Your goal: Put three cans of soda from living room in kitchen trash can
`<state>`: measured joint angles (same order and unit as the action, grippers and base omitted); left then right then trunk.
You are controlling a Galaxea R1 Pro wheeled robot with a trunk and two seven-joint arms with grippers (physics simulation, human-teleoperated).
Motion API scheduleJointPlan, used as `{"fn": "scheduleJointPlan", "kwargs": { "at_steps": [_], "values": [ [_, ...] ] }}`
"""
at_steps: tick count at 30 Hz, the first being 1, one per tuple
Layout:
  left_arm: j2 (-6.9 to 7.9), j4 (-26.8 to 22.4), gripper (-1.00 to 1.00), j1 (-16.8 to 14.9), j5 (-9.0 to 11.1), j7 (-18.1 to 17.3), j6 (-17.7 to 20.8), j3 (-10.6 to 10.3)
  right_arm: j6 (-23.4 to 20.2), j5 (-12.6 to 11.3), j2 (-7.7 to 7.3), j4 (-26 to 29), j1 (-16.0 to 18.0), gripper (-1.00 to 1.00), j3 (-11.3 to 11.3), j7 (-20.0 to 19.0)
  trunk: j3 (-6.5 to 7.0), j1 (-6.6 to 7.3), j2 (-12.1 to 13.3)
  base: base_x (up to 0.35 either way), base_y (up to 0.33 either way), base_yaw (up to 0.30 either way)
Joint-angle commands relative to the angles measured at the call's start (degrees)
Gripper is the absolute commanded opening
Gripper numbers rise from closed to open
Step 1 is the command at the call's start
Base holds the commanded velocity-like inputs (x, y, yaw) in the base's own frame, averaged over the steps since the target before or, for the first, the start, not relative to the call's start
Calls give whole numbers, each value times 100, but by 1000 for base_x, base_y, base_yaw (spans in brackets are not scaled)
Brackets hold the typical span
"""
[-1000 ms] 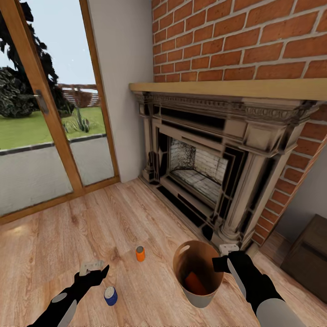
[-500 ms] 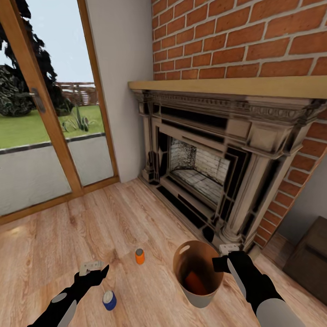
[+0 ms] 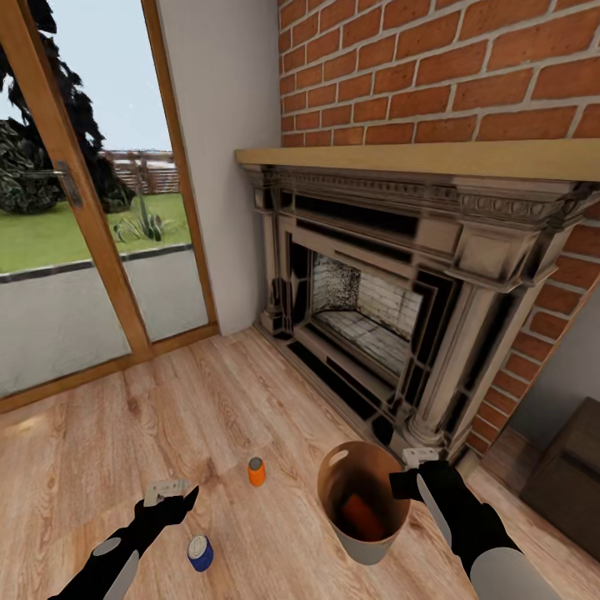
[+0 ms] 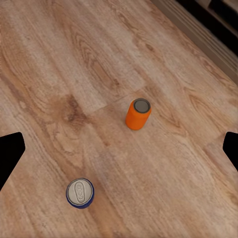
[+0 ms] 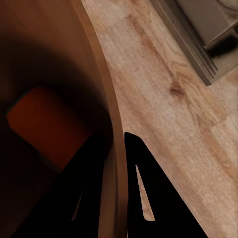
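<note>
- The right gripper (image 3: pixel 407 471) is clamped on the rim of the tash can (image 3: pixel 364 546), low and right of centre in the head view; the right wrist view shows one finger inside the brown wall and one outside, likely so the bin can be carried along to the cans
- One orange can (image 3: pixel 361 517) already lies inside the bin
- The left gripper (image 3: pixel 171 492), at lower left, hangs spread wide with nothing in it, above the floor (image 3: pixel 250 400)
- The other orange can (image 3: pixel 257 472) stands upright near bottom centre; the dark blue can (image 3: pixel 199 552) stands just beside the left arm
- Compared with a second ago, the blue can sits slightly lower and further left in the frame, and the whole scene has shifted a little, so the camera has moved; both arms keep their poses
</note>
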<state>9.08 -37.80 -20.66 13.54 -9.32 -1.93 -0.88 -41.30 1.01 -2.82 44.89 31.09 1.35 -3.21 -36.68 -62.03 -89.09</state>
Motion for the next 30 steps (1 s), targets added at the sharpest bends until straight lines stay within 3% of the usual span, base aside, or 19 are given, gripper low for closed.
{"fn": "scheduleJointPlan", "kwargs": {
  "at_steps": [1, 21, 26, 30],
  "values": [
    [-1, 1, 100, 0, 0, 0, 0, 0, 1, -66, 1, 2, 2, -100, -2, -21, -17, -22, -40, 0, 0, 0],
    [-1, 1, 100, 0, 0, 0, -1, 0, -43, -58, 139, 483, 99, -100, 28, -15, -376, -461, -843, 0, 0, 0],
    [0, 1, 100, 0, 0, 0, -1, 0, -607, -57, 141, 573, 246, -100, 32, -14, -466, -571, -1043, 0, 0, 0],
    [-1, 0, 100, 0, 0, 0, -3, 0, -894, -57, 141, 1041, 290, -100, 32, -18, -538, -659, -1204, 0, 0, 0]
  ]
}}
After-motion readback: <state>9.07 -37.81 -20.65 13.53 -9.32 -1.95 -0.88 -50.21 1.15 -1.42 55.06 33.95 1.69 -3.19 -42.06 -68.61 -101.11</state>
